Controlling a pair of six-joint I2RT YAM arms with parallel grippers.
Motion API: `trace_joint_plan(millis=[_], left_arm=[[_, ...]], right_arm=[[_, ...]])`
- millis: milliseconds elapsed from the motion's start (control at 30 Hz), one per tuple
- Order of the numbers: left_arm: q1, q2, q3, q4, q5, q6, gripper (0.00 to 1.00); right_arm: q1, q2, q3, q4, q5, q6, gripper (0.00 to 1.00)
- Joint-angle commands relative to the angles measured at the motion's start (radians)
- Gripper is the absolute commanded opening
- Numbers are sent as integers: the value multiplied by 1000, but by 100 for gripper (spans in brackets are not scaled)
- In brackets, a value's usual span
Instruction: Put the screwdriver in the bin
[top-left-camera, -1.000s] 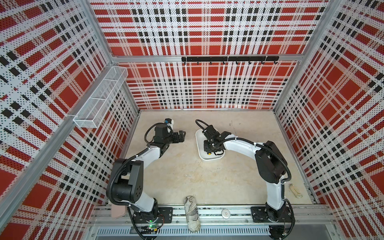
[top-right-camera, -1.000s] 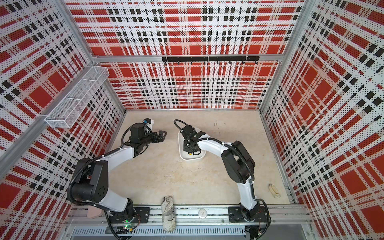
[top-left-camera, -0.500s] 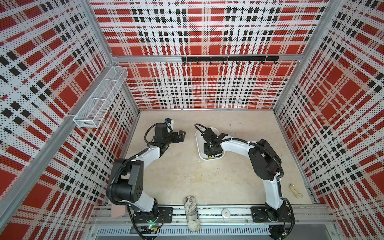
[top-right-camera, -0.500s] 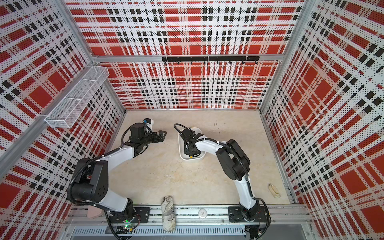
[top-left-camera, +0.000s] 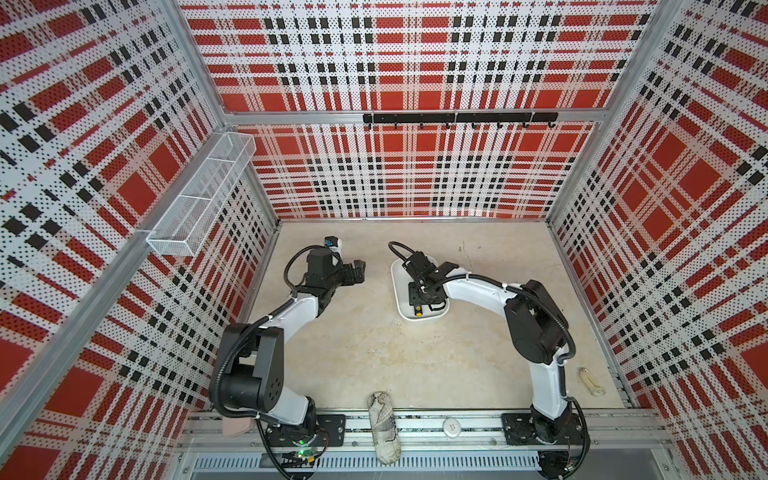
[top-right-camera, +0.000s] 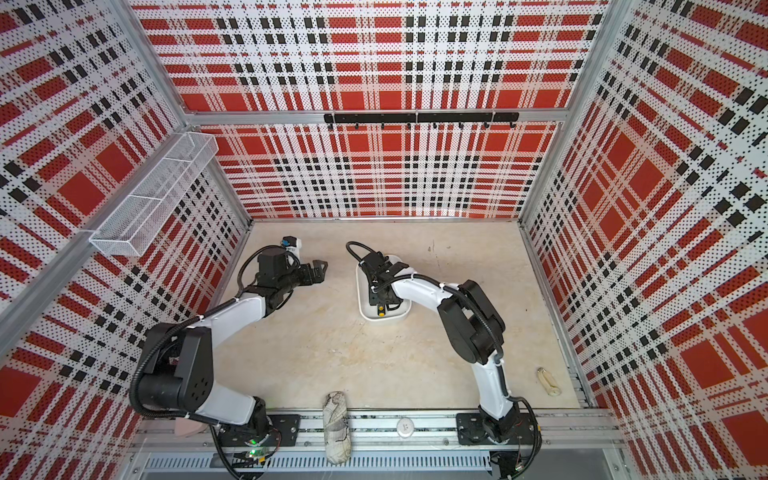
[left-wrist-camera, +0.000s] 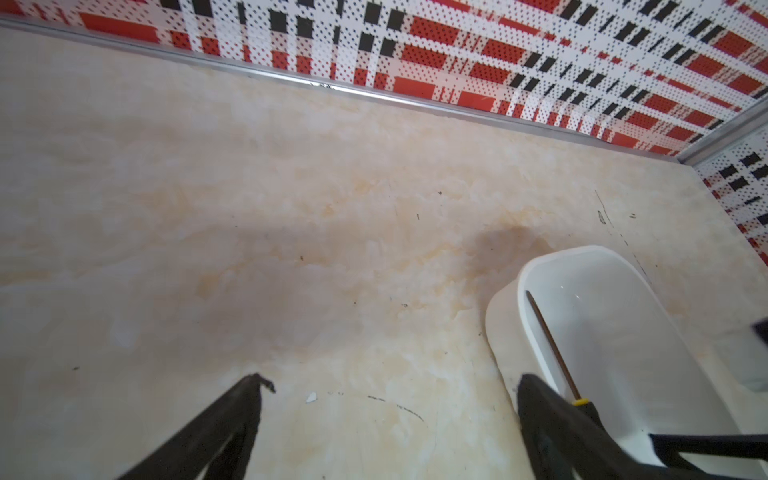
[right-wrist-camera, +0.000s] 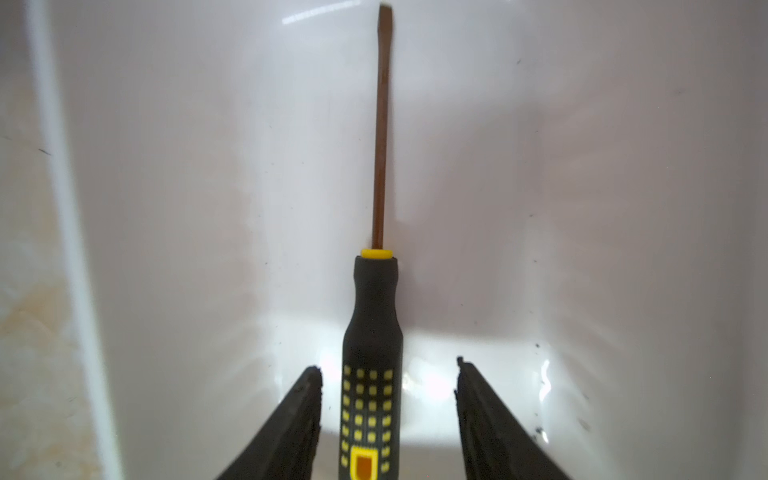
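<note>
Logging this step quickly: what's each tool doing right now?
Left tool: open, empty.
Right tool: open, jaws clear of the screwdriver lying in the bin.

Both top views: high overhead, far off, looking steeply down. Fields are nearly identical, with the whole table (top-left-camera: 374, 357) at centre frame.

Left wrist view: low over the table, facing the back wall (left-wrist-camera: 478, 62), with the bin (left-wrist-camera: 602, 299) close by.

Right wrist view: very close, inside the bin, looking along the screwdriver (right-wrist-camera: 371, 324).

All four views share the bin and screwdriver.
</note>
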Motion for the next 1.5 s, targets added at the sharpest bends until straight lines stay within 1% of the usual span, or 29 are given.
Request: trace_joint_plan(millis=[0,67,100,200,267,333,433,467,500,567,600,633,700,800,900,967,1033,1167,1267,1467], left_arm=[[28,-93,-23,31,-61,11,98],[55,-147,-49,77,-34,-10,98],[74,-173,-66,103,-23,-27,98],[120,-236,-114,173,3,-65,98],[137,-258,-134,194,-7,-67,98],[149,-264,-141,194,-18,-59,98],[160,-260,-157,209,-32,-46,98],[163,-260,-170,228,-37,-36,98],[166,-262,-187,253,-51,-26,98],[172,-265,-215,292,-93,-12,98],[177,-262,-229,311,-107,-5,98],[183,-261,-239,328,-117,0,98],[196,-249,-267,377,-134,7,98],[205,-230,-299,432,-152,27,98],[205,-225,-343,521,-174,62,98],[205,-225,-379,590,-186,83,98],[206,-221,-419,674,-187,103,98],[206,-199,-511,869,-178,141,98],[207,-168,-578,1017,-177,140,98],[217,-118,-621,1108,-150,132,98]], right_arm=[[0,-160,-5,-33,62,-95,56],[-16,-230,-30,-42,90,-116,56],[-29,-268,-49,-46,103,-155,55],[-88,-389,-133,-20,85,-207,55],[-127,-478,-216,34,71,-257,56],[-149,-561,-300,87,129,-321,57],[-155,-693,-464,247,232,-501,58],[-157,-743,-527,318,278,-557,61],[-160,-793,-600,401,314,-623,64],[-177,-882,-750,591,361,-751,65],[-193,-929,-834,709,368,-814,65],[-216,-967,-919,805,364,-846,65],[-309,-1045,-1049,978,301,-843,65],[-462,-1104,-1168,1111,224,-742,64],[-560,-1109,-1258,1242,175,-703,64],[-592,-1083,-1318,1368,155,-702,64],[-616,-1034,-1347,1447,134,-682,64],[-625,-897,-1395,1645,118,-662,65],[-626,-801,-1402,1757,97,-650,64],[-629,-609,-1406,1992,75,-671,64]])
